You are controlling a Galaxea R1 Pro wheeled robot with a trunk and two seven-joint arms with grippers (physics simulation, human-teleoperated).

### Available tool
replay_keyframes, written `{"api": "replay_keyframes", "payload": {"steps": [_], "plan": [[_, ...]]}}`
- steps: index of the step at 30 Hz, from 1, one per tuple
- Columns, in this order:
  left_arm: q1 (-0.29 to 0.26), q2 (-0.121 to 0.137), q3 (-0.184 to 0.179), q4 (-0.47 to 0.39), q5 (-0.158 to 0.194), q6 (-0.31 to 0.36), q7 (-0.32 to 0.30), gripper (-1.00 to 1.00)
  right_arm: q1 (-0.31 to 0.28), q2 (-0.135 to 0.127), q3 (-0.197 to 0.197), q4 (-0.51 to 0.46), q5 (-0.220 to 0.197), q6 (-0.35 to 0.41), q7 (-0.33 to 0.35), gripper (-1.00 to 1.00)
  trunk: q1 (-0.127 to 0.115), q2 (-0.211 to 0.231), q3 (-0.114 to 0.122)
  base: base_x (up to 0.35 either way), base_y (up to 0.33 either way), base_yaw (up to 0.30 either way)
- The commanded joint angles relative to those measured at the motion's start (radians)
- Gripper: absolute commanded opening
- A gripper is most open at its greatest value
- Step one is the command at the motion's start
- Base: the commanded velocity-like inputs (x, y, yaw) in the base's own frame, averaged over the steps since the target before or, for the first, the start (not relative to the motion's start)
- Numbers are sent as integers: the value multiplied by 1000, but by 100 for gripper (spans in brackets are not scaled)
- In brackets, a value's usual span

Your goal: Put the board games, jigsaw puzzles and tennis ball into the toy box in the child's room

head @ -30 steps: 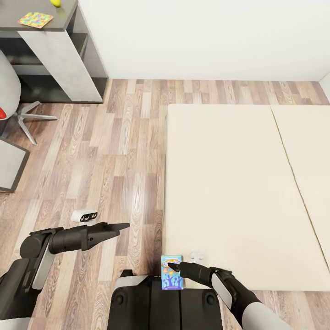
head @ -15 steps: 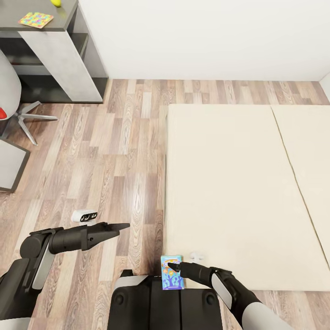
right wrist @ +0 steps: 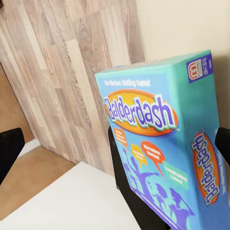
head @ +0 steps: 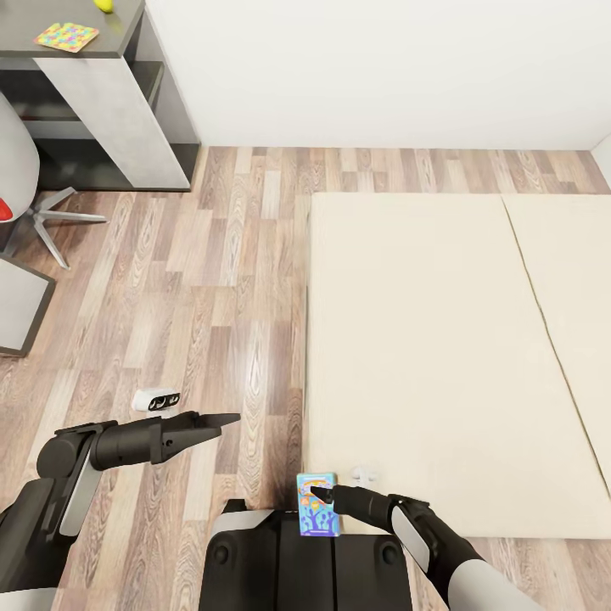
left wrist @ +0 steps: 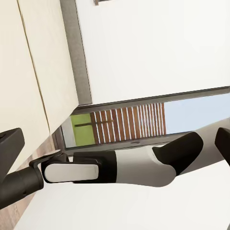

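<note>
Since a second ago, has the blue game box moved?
No. The blue game box sits at the same spot by the bed corner, beside the open right gripper.

The wood-plank floor [head: 204, 280] spans the head view's middle and left. On it, at about four o'clock, lies the bed [head: 441, 356], a broad cream mattress in two panels with a seam; its top is bare save a tiny white object [head: 365, 469] near its six-o'clock edge. At eleven o'clock stands the table [head: 114, 81], its dark top carrying a jigsaw puzzle [head: 66, 36] and the tennis ball [head: 103, 5]. A small white device [head: 157, 398] rests on the planks toward eight o'clock.
</note>
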Motion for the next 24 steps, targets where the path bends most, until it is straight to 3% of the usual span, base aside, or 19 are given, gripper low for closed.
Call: {"api": "replay_keyframes", "payload": {"steps": [1,24], "plan": [[0,0,0,0,0,11,-4,100,0,0,3,-1,-10,7,-1,100,1,-1,-1,0,0,0],[0,0,0,0,-2,11,-4,100,0,-3,3,-2,-11,7,-1,100,1,-1,-1,0,0,0]]}}
